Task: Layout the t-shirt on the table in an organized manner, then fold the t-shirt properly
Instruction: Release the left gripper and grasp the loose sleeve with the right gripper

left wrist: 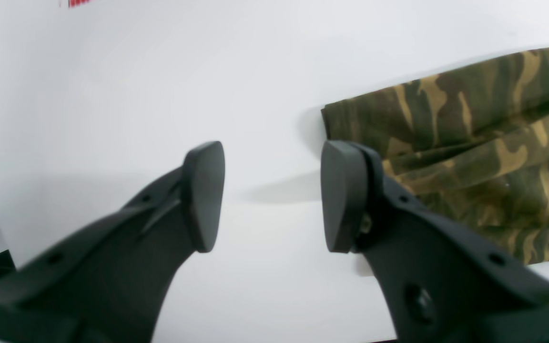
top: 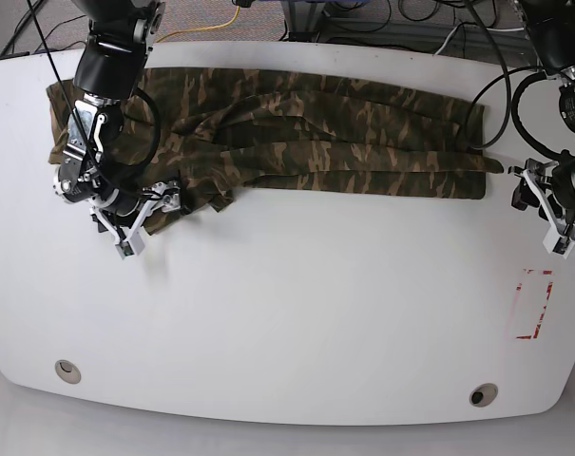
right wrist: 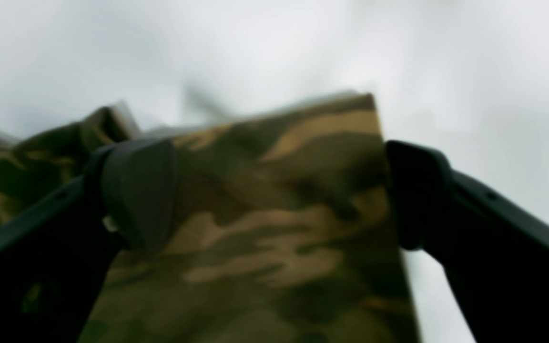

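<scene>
White glossy table point(top: 297, 313) fills the base view, cables trailing off the upper edge, a red outline mark point(top: 532, 304) at lower right and two small holes along the bottom edge. The t-shirt point(top: 297, 142) lies bunched in a long band across the upper part, long axis running left to right.

At the left of the frame we've got the right gripper point(top: 135, 226) at the shirt's lower-left flap. Its wrist view shows the jaws spread wide with a cloth flap lying between them, nothing pinched yet. So that arm looks nearest for the next grab.

Over at the right, the left gripper point(top: 553, 214) hovers over bare table just beside the shirt's end, jaws apart and empty. Nothing seems to be in the way.
</scene>
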`<state>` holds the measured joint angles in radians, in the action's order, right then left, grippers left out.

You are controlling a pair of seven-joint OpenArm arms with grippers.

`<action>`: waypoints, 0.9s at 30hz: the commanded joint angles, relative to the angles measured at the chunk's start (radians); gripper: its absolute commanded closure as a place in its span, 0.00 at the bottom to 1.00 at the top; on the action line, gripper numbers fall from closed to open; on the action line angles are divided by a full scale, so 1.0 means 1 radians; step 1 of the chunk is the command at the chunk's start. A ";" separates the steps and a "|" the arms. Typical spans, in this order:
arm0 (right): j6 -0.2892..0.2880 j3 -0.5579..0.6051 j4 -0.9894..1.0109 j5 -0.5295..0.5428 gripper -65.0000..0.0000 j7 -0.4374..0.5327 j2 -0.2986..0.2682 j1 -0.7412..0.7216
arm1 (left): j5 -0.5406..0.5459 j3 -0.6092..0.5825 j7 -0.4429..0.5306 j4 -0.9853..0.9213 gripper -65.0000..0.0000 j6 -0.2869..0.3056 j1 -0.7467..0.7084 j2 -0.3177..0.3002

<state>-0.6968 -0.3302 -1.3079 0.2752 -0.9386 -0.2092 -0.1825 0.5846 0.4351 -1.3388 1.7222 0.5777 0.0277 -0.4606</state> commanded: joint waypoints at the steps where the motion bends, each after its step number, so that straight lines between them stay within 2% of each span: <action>1: -0.001 0.007 -0.014 0.012 0.12 0.002 -0.009 -0.004 | 0.008 0.006 0.017 0.014 0.54 0.005 0.015 -0.019; 3: -0.001 0.007 -0.014 0.012 0.25 0.002 -0.006 0.001 | 0.008 0.006 0.017 0.014 0.54 0.005 0.015 -0.019; 5: -0.001 0.007 -0.015 0.012 0.44 0.002 -0.005 0.004 | 0.008 0.006 0.017 0.012 0.54 0.005 0.015 -0.019; 7: -0.001 0.007 -0.015 0.012 0.70 0.002 -0.003 0.004 | 0.008 0.006 0.017 0.012 0.54 0.005 0.015 -0.019; 9: -0.001 0.007 -0.015 0.012 0.92 0.002 -0.003 0.004 | 0.008 0.006 0.017 0.012 0.54 0.005 0.015 -0.019; 10: -0.001 0.007 -0.015 0.012 0.98 0.002 -0.003 0.004 | 0.008 0.006 0.017 0.012 0.54 0.005 0.015 -0.017; 12: -0.001 0.007 -0.028 0.012 1.00 0.000 -0.003 0.007 | 0.007 0.005 0.018 0.012 0.54 0.005 0.015 -0.017; 16: -0.001 0.006 -0.100 0.014 0.93 -0.009 -0.003 0.024 | 0.007 0.005 0.018 0.011 0.54 0.005 0.015 -0.016; 19: -0.001 0.004 -0.175 0.014 0.93 -0.052 -0.003 0.044 | 0.007 0.005 0.018 0.011 0.54 0.005 0.015 0.001; 21: -0.001 0.004 -0.250 0.023 0.93 -0.121 -0.003 0.054 | 0.007 0.003 0.018 0.011 0.54 0.005 0.015 0.009; 27: -0.001 0.003 -0.425 0.180 0.93 -0.264 -0.014 0.130 | 0.005 0.001 0.018 0.011 0.54 0.005 0.015 0.010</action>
<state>-0.6930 -0.3256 -1.6691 0.4019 -1.1774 -0.2100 -0.0658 0.5854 0.4305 -1.3384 1.7203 0.5793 0.0280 -0.4271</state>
